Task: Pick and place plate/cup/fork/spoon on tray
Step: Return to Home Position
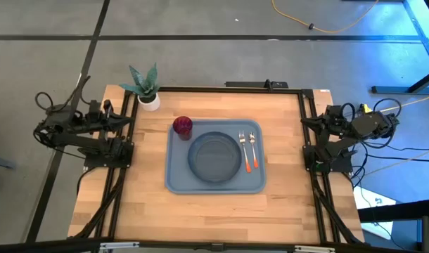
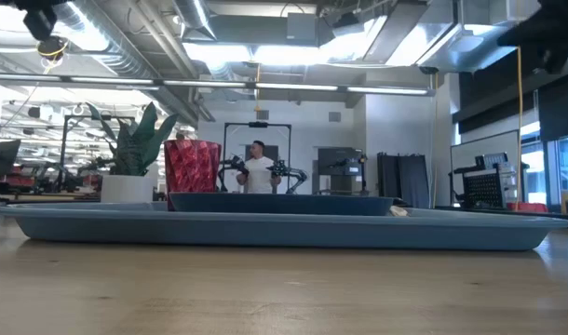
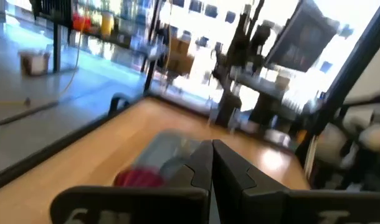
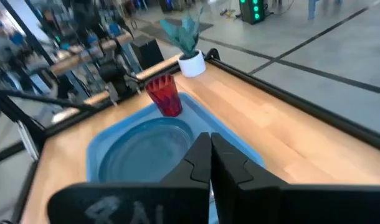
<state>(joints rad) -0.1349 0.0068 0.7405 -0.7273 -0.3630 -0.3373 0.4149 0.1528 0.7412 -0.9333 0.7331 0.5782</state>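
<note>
Plant pot (image 1: 149, 100) stands beyond the tray (image 1: 178, 179); both pincers closed, empty.

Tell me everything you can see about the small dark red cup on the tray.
The small dark red cup is round with faceted, ribbed-looking walls, seemingly translucent plastic, and narrows toward its base. It stands upright, mouth up, in the far left corner of the light blue-grey rectangular plastic tray, close beside the round dark grey-blue plate; whether they touch is unclear. Nothing grips it, and no contents are visible.
</note>
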